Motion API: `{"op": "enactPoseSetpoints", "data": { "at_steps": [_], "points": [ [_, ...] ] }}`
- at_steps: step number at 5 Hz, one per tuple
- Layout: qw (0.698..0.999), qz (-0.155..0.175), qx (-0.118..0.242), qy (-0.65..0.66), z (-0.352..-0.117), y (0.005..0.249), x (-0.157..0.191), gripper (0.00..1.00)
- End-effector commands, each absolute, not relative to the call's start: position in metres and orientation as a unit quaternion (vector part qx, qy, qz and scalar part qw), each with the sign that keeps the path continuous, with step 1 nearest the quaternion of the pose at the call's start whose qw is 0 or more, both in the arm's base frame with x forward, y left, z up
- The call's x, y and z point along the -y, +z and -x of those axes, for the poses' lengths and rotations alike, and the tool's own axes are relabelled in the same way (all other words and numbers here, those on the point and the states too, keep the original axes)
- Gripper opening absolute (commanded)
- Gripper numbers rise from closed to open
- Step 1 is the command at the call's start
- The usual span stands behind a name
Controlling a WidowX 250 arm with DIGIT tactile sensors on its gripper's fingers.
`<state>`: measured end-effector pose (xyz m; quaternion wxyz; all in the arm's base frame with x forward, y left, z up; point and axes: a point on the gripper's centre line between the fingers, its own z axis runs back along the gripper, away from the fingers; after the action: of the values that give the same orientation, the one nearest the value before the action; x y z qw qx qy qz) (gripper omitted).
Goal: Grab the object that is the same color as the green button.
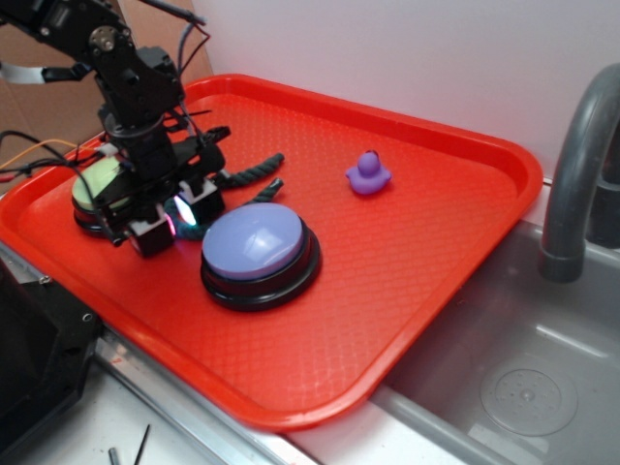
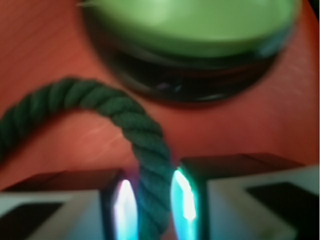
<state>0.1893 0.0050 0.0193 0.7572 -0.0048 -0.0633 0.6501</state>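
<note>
**Rope between the pads, beside the green button**

Because the task asks for the thing that matches the green button point(image 1: 100, 181), the exterior view shows the arm brought down onto the red tray point(image 1: 436, 232) right next to that button rather than over the other objects. The hand point(image 1: 172, 221) sits low, just in front of the green button and close to the lavender button point(image 1: 255, 242), its lit pads pointing at the tray floor. A dark green rope point(image 1: 254, 170) trails out behind the hand, away from the green button, its free end lying flat on the tray. The purple duck point(image 1: 368, 173) stands well apart from the green button, on the far side of the lavender one, and plays no part, being the wrong color.

Seen from the wrist view, the reason for the low stance is plain: the rope point(image 2: 127, 125) curves in an arch in front of the green button point(image 2: 195, 25) and runs down between the two glowing fingers point(image 2: 184, 197). The jaws stand narrow, one pad on each side of the strand and apparently pressing it, so I judge the hand to be gripping the rope. The picture is blurred, so how firm the hold is cannot be told. Being thin and floppy, the rope will likely dangle from both sides when lifted.
</note>
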Motion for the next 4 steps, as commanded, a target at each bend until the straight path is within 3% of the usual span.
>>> {"op": "enactPoseSetpoints", "data": {
  "at_steps": [1,2,3,4],
  "points": [
    [0.825,0.056,0.086,0.556,-0.217,0.086,-0.006,0.0],
    [0.868,0.067,0.109,0.479,-0.233,0.137,-0.002,0.0],
    [0.911,0.062,0.102,0.394,-0.242,0.184,0.007,0.0],
    [0.953,0.018,0.102,0.285,-0.253,0.219,0.008,0.0]
  ]
}}
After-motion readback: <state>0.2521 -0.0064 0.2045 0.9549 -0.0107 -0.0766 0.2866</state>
